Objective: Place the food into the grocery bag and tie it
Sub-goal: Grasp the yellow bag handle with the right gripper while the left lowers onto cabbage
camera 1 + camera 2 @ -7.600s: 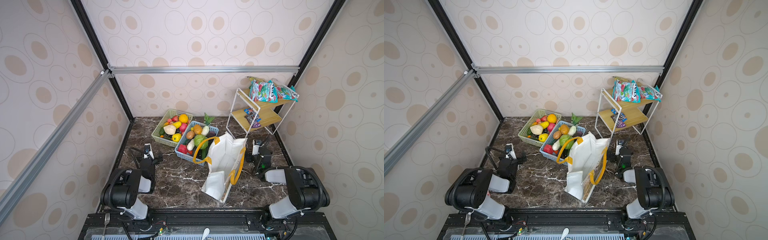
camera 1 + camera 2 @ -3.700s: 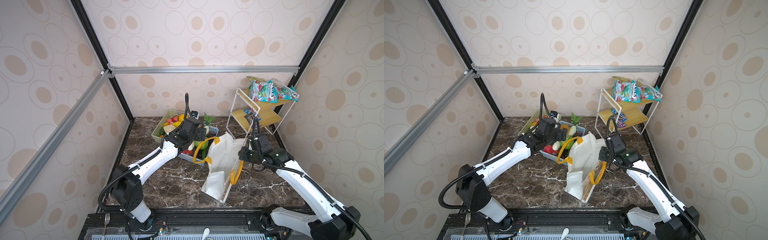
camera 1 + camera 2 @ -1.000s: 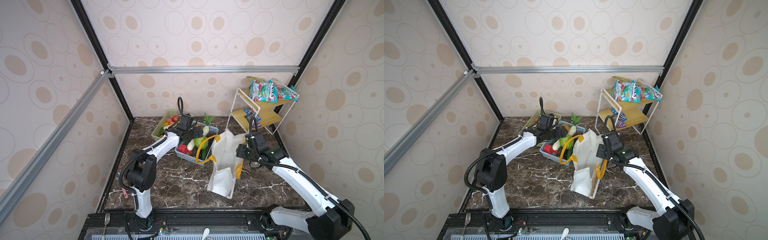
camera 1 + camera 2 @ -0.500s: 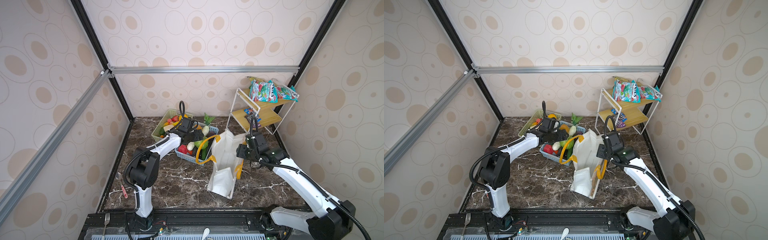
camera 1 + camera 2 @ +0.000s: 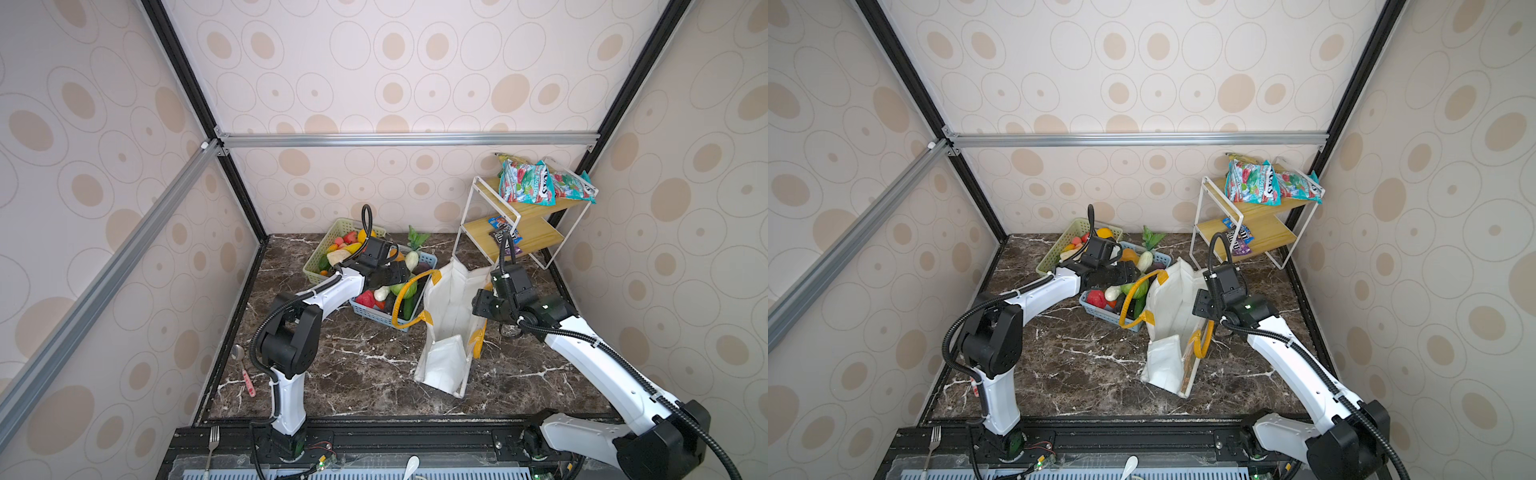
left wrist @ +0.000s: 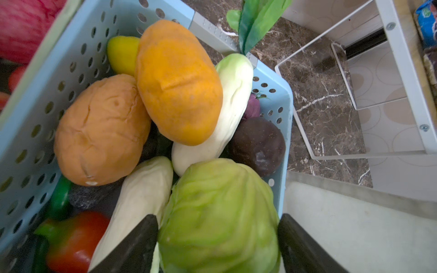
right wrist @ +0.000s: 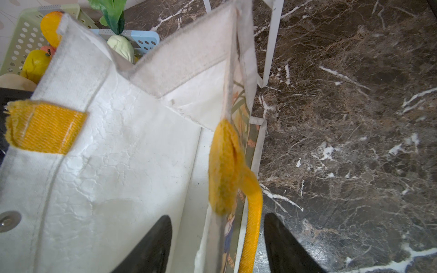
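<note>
The food lies heaped in a light blue basket (image 5: 374,311) and a pale green basket (image 5: 322,249). My left gripper (image 6: 217,216) reaches down into the blue basket, and its two fingers press on either side of a round green cabbage (image 6: 217,201). In both top views that gripper (image 5: 395,275) (image 5: 1121,272) covers most of the cabbage. The white grocery bag (image 5: 449,316) (image 5: 1173,307) stands upright with its mouth wide. My right gripper (image 7: 217,216) is open and straddles the bag's right wall, one finger inside and one outside. A yellow handle (image 7: 250,212) hangs between them.
An orange fruit (image 6: 177,80), a tan potato (image 6: 99,127) and white radishes (image 6: 227,106) crowd the cabbage. One yellow bag handle (image 5: 409,299) drapes over the blue basket. A white wire shelf rack (image 5: 519,220) with snack packets (image 5: 528,187) stands back right. A spoon (image 5: 245,370) lies at the left edge.
My left gripper has shifted right over the blue basket and its jaws have narrowed onto the cabbage. The right arm and the bag have not moved.
</note>
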